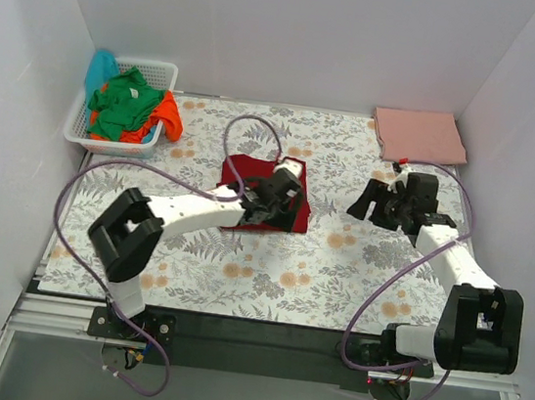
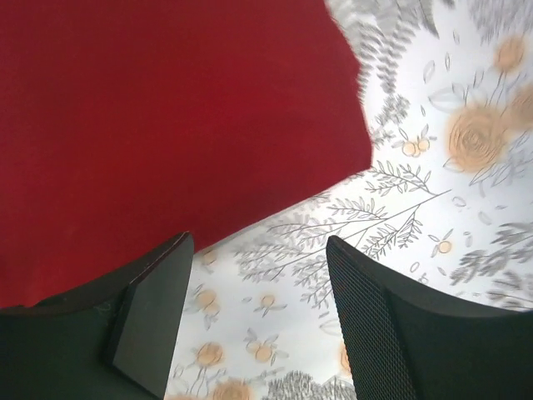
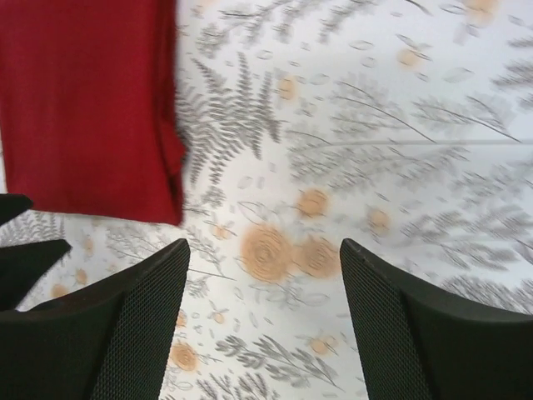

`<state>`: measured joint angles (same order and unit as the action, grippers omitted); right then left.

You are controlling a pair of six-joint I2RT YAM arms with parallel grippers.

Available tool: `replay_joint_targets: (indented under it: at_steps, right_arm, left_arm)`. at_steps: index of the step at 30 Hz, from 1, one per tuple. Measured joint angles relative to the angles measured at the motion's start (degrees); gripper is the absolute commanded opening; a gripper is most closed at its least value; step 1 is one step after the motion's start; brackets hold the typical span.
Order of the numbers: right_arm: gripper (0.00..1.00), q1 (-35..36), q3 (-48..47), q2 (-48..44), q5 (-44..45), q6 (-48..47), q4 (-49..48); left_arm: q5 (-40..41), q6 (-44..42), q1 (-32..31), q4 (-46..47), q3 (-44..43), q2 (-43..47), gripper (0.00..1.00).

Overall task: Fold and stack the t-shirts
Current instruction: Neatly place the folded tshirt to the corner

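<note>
My left gripper (image 2: 260,279) stands wide, with only flowered cloth between the fingers; its left finger (image 2: 150,308) overlaps the near edge of the dark red shirt (image 2: 166,125), but I cannot tell whether it touches. From above, that gripper (image 1: 283,194) and its wrist cover the middle and right of the shirt (image 1: 242,172), so its outline is partly hidden. It reads as a folded, roughly square pad turned a little on the tablecloth (image 1: 336,278). I cannot make out a long axis or which way the neck points.

My right gripper (image 3: 262,279) is also spread wide with nothing in it. Its camera is blurred but shows the shirt's edge (image 3: 83,100) off to the left, apart from the fingers. Overhead, this gripper (image 1: 365,205) sits right of the shirt.

Only the overhead view shows the rest: a folded salmon pink shirt (image 1: 419,136) at the far right, and the white basket (image 1: 161,73) at the far left holding tangled green (image 1: 122,102), orange (image 1: 168,118) and turquoise (image 1: 100,68) shirts, each partly buried
</note>
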<state>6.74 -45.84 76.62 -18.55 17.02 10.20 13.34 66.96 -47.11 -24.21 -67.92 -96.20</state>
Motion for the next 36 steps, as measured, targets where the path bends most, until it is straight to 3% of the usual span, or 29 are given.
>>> replay_joint_targets:
  at_steps: [6, 17, 21, 24, 25, 32, 36]
  right_arm:
    - [0.94, -5.81, 5.14, -5.68, 1.62, -0.07, 3.82]
    - [0.95, -7.76, 8.61, -8.24, -0.35, 0.15, 5.46]
    - [0.94, -7.76, 10.12, -7.37, -2.16, 0.55, 4.68]
    - [0.94, -7.76, 11.23, -6.82, -3.89, 0.83, 4.24]
    - [0.94, -7.76, 11.52, -6.58, -4.48, 1.03, 3.89]
    - [0.98, -7.76, 14.95, -3.02, -9.57, 7.41, -5.84]
    - [0.98, -7.34, 15.28, 4.07, -14.34, 13.86, -14.40]
  left_arm:
    - [7.52, -12.17, -9.31, -1.22, -9.40, -15.23, 0.64]
    - [18.71, -23.34, -14.51, -0.61, -19.85, -26.40, 0.56]
    - [21.03, -24.92, -14.56, 0.59, -20.70, -27.78, 0.45]
    - [22.23, -25.49, -14.56, 1.25, -20.96, -28.57, 0.16]
    - [22.51, -25.77, -14.56, 1.16, -20.94, -28.92, 0.00]
    - [23.41, -25.16, -14.53, 1.60, -19.45, -27.96, 0.00]
    - [21.99, -23.43, -14.51, 0.68, -17.46, -24.92, 0.00]
